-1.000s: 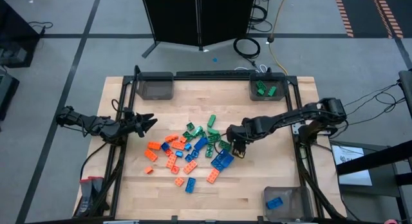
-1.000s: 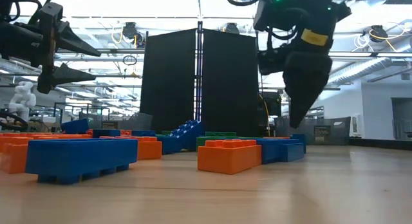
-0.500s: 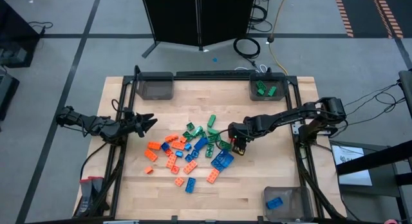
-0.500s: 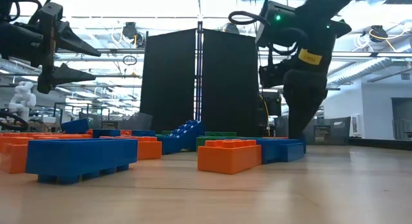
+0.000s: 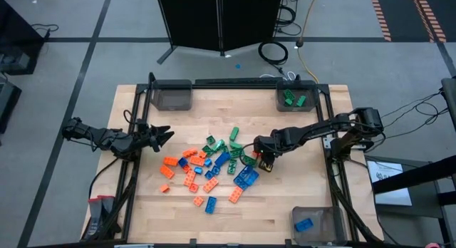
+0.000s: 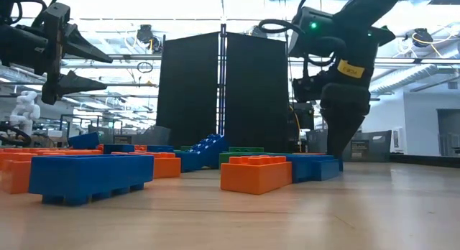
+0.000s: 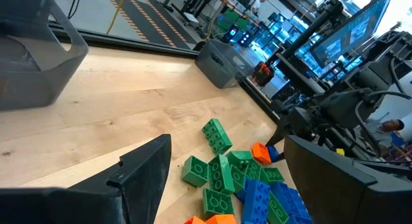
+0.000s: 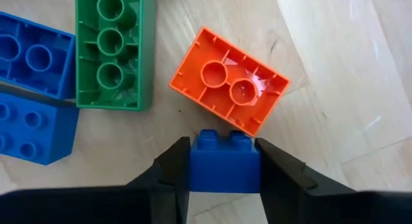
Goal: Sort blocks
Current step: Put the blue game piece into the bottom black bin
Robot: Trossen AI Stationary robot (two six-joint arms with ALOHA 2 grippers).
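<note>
Blocks (image 5: 214, 169) lie scattered mid-desk (image 5: 299, 184), orange, green and blue; no writing on them is legible. The right gripper (image 8: 224, 161) has closed in over the last second and now pinches a small blue block (image 8: 224, 162) beside an upturned orange block (image 8: 230, 80). The left gripper (image 5: 165, 135) hovers unchanged at the desk's left, fingers spread, empty. Beyond the pale wooden desk stands a dark cabinet (image 6: 223, 92).
</note>
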